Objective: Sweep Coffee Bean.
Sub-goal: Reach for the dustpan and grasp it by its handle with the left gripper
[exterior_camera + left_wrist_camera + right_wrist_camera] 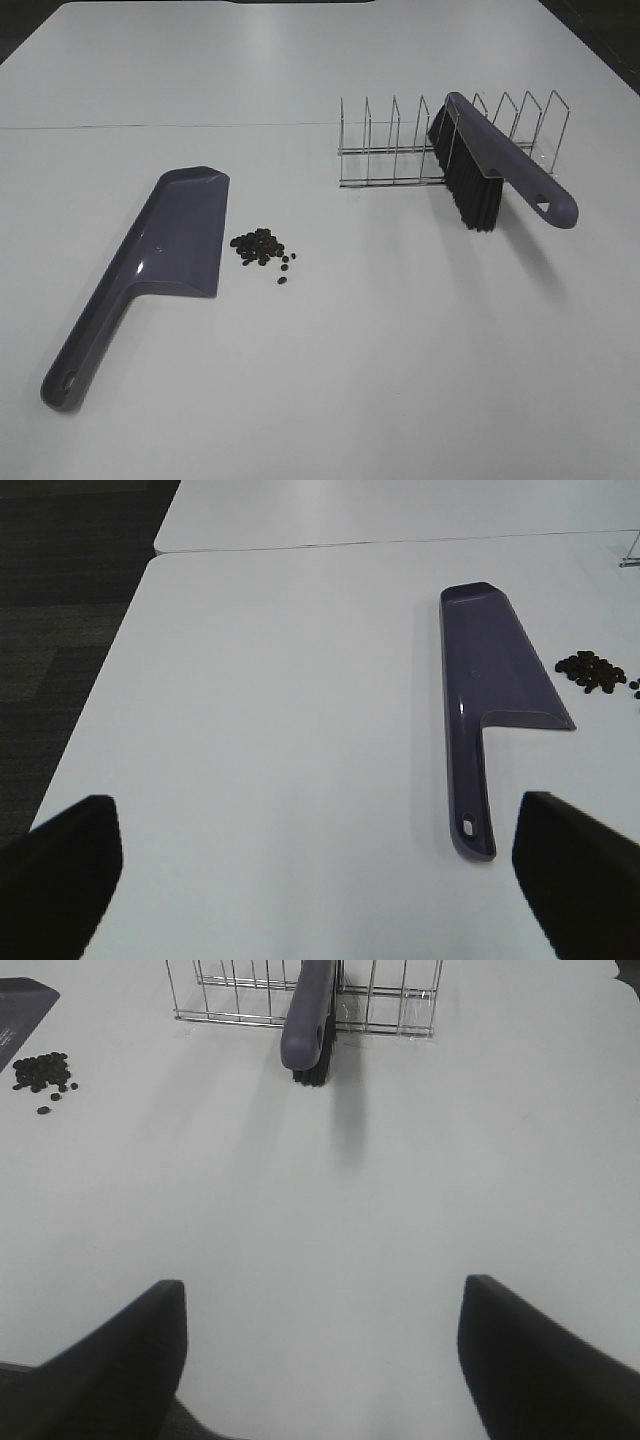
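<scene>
A small pile of dark coffee beans [262,247] lies on the white table, just right of a purple dustpan [150,270] that lies flat with its handle toward the front. A purple brush [490,165] with black bristles leans in a wire rack [400,140] at the back right. Neither gripper shows in the high view. In the left wrist view my left gripper [315,810] is open and empty, short of the dustpan [490,680] and the beans [592,672]. My right gripper [322,1292] is open and empty too, well short of the brush [308,1020], with the beans [42,1070] off to one side.
The wire rack [250,990] has several upright loops, and the brush rests in one slot. A seam [150,125] crosses the table behind the dustpan. The table's edge and dark floor [60,600] show in the left wrist view.
</scene>
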